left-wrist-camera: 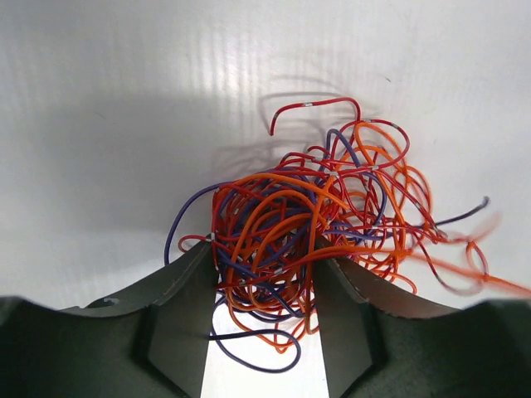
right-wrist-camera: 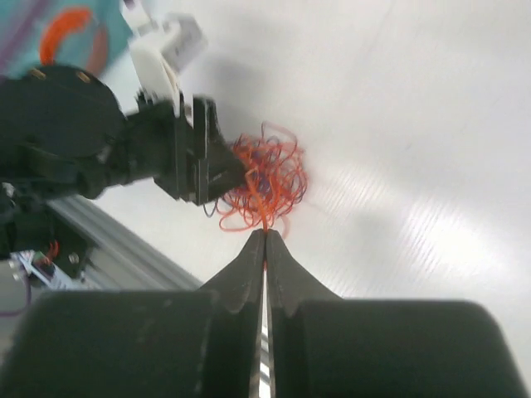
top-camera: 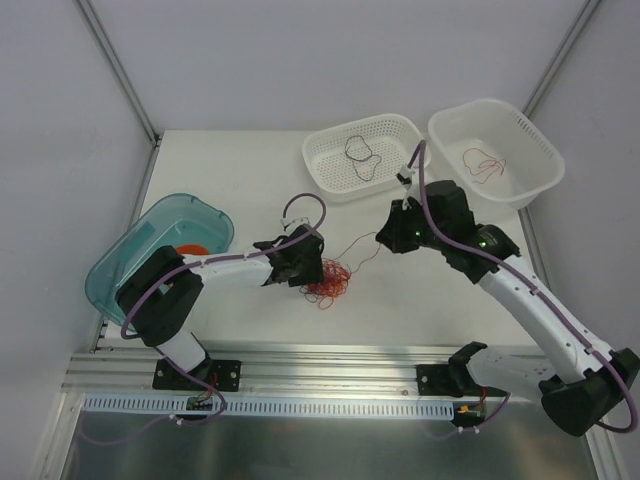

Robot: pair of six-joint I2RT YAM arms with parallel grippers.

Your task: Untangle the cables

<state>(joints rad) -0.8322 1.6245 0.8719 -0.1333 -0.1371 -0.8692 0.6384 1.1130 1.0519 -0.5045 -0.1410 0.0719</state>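
Tangle (top-camera: 327, 281) of thin red and dark wires on table (top-camera: 240, 170), left gripper (left-wrist-camera: 264, 249) half-closed, pinching its core, right gripper (right-wrist-camera: 265, 236) clamped on one strand (top-camera: 358, 250) leading out; light, springy, snag-prone, so probably best held by loose ends.

Left wrist camera: I lose the lower part of the tangle of cables (left-wrist-camera: 282, 240) between the left gripper's (left-wrist-camera: 264, 332) fingers (left-wrist-camera: 178, 307), and one orange strand (left-wrist-camera: 477, 278) blurs out past the right edge. Right wrist camera: the orange coil (right-wrist-camera: 70, 33) is only a blur in the top corner; a thin strand (right-wrist-camera: 262, 222) vanishes between the right gripper's (right-wrist-camera: 265, 245) pressed fingertips.
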